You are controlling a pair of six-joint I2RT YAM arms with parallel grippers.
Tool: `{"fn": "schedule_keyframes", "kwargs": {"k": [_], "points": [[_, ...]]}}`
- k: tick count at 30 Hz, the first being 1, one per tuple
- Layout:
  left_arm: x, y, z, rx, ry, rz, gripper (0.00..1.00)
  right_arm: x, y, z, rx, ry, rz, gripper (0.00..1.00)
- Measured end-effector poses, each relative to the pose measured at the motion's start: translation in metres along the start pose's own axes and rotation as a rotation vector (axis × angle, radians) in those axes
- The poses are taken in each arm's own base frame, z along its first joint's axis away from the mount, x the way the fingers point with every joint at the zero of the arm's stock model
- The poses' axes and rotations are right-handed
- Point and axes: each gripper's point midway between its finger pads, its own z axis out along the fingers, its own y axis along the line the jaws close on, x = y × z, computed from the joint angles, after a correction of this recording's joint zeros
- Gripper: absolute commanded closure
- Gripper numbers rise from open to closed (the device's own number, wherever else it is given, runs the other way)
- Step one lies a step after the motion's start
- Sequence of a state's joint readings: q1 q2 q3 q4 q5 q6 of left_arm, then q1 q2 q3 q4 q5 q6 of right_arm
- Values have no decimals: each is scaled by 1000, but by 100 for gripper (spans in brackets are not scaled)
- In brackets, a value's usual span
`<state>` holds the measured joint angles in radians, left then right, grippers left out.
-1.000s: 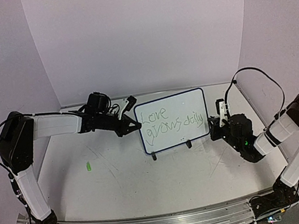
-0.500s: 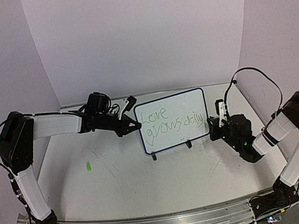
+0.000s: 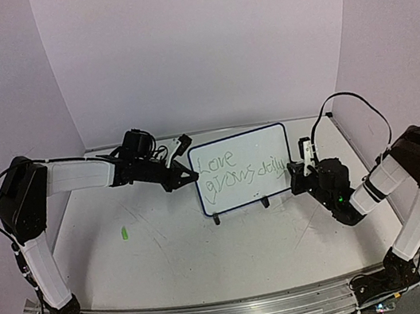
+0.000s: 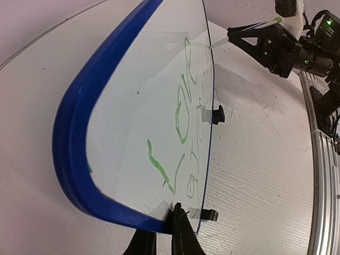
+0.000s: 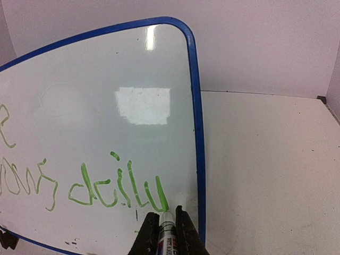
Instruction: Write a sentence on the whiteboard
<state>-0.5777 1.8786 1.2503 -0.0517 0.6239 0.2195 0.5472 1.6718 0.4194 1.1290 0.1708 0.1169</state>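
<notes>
moved in, the right gripper (image 5: 166, 218) is clamped on a marker (image 5: 166, 234) at the nearly finished sentence (image 3: 231, 176). the whiteboard (image 3: 263, 148) is pinched by the left gripper (image 3: 192, 175).

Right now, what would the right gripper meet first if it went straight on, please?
The whiteboard, near the end of the sentence; the marker in the right gripper appears to touch it.

Whiteboard (image 3: 261, 147): glossy white face, blue rim, black feet (image 3: 217, 219). Sentence (image 3: 240, 169): thin green script. Marker (image 5: 166, 231): white barrel with dark print, green tip. Table (image 3: 177, 251): white, faintly scuffed grey, one small green mark (image 3: 125, 233). Left arm (image 3: 76, 175): white shell, black joints. Walls (image 3: 199, 46): pale lilac.
</notes>
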Motion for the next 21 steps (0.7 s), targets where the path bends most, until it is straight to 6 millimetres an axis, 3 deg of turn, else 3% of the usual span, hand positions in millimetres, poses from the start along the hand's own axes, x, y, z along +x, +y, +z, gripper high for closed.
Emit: {"fn": "schedule_keyframes", "kwargs": {"k": [15, 21], "points": [[0, 0, 0, 0, 0, -1, 100, -1, -2, 0, 10, -3, 1, 100], [0, 0, 0, 0, 0, 3, 100, -10, 0, -15, -24, -28, 11, 100]]}}
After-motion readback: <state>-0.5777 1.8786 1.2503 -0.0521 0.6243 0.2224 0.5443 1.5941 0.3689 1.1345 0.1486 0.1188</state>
